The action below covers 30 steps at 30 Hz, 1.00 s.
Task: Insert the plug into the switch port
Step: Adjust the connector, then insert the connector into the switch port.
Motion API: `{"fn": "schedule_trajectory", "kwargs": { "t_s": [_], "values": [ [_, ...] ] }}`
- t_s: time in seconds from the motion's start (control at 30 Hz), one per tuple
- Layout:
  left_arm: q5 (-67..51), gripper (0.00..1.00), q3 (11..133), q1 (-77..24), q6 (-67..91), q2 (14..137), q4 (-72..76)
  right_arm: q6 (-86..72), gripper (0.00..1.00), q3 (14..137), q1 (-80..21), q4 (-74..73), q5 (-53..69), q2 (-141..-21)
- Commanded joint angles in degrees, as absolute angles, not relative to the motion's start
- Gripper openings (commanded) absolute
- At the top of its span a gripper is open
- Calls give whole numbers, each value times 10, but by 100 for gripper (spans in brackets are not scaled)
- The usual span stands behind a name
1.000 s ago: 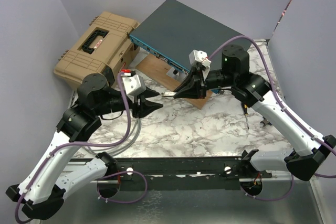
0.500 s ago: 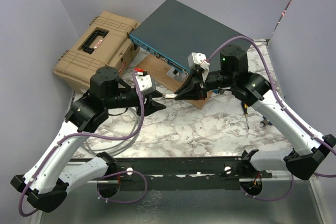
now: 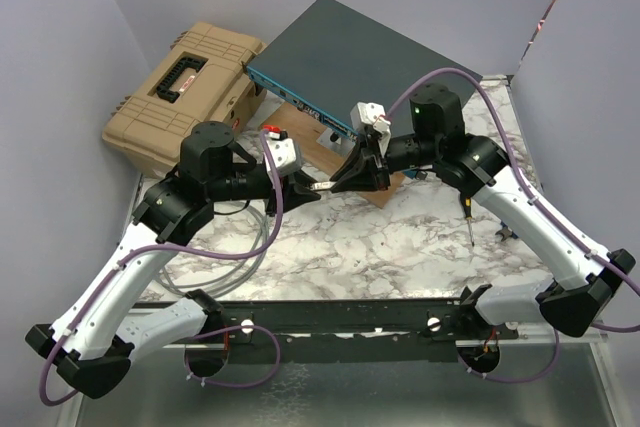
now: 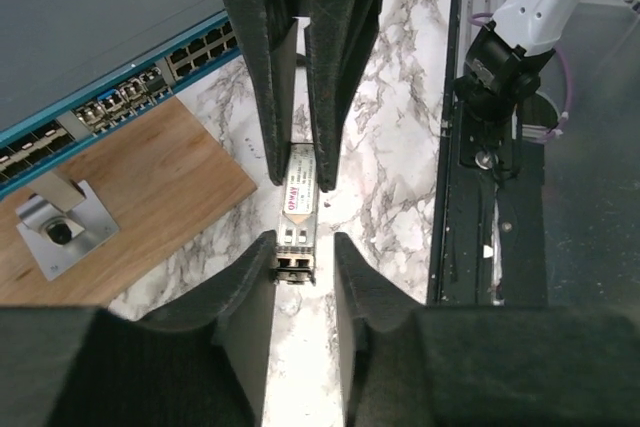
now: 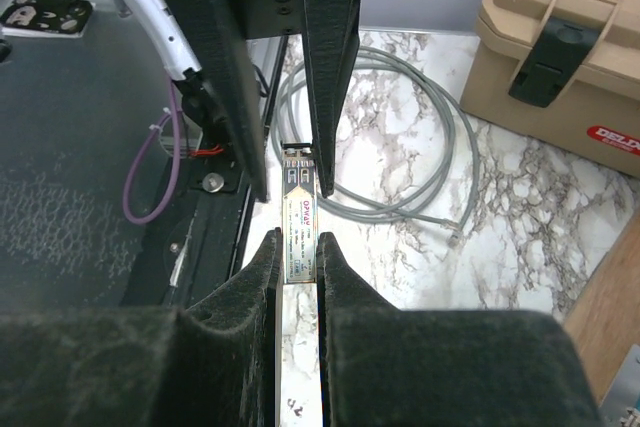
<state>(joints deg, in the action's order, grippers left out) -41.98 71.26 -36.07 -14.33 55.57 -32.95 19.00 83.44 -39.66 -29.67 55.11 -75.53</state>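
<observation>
Silver and small, the boxy metal plug [image 4: 298, 209] with a white label hangs in the air over the white and grey marble table [image 3: 400, 237]. It is between the two arms, a little way out from the switch, and it is not in any socket.

The right gripper [image 5: 297, 239] has its two black fingers pressed tight on the plug, one on each side, pinching it. The plug sticks out past the fingertips toward the other arm.

The left gripper [image 4: 303, 244] faces it head on. Its jaws are spread a bit, with the free end of the plug between them. One finger looks as if it touches the plug. The other finger has a thin gap beside it, so this gripper is not pinching the plug.

The switch [image 3: 350, 57] is a big flat dark grey-teal metal box at the back of the table. Its narrow blue face [image 4: 100, 107] has a row of small dark sockets and looks toward the arms. A flat brown wooden board [image 4: 130, 197] lies just in front of it, with a small silver metal bracket [image 4: 55, 222] on top.

A tan plastic toolbox [image 3: 185, 87] sits to the left of the switch. A grey cable [image 5: 400, 147] lies in loops on the table near it. A thin little screwdriver [image 3: 468, 222] lies on the right.
</observation>
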Motion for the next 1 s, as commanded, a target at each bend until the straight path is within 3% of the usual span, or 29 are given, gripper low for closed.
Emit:
{"fn": "schedule_trajectory", "kwargs": {
  "t_s": [0.0, 0.2, 0.33, 0.47, 0.67, 0.97],
  "values": [
    [-435, 24, 723, -362, -146, 556, -314, 208, 0, 855, -396, -317, 555, -760],
    [-414, 0, 718, -362, -139, 552, -313, 210, 0, 854, -396, -319, 543, -760],
    [-388, 0, 708, -361, -138, 539, -313, 198, 1, 847, -396, -303, 534, -757],
    [-347, 0, 694, -362, -131, 523, -312, 170, 17, 837, -396, -269, 503, -749],
    [-189, 0, 666, -362, -76, 505, -297, 117, 51, 829, -396, -219, 391, -733],
    [-111, 0, 631, -361, -32, 479, -289, -30, 68, 827, -396, -180, 124, -733]
  ]
}}
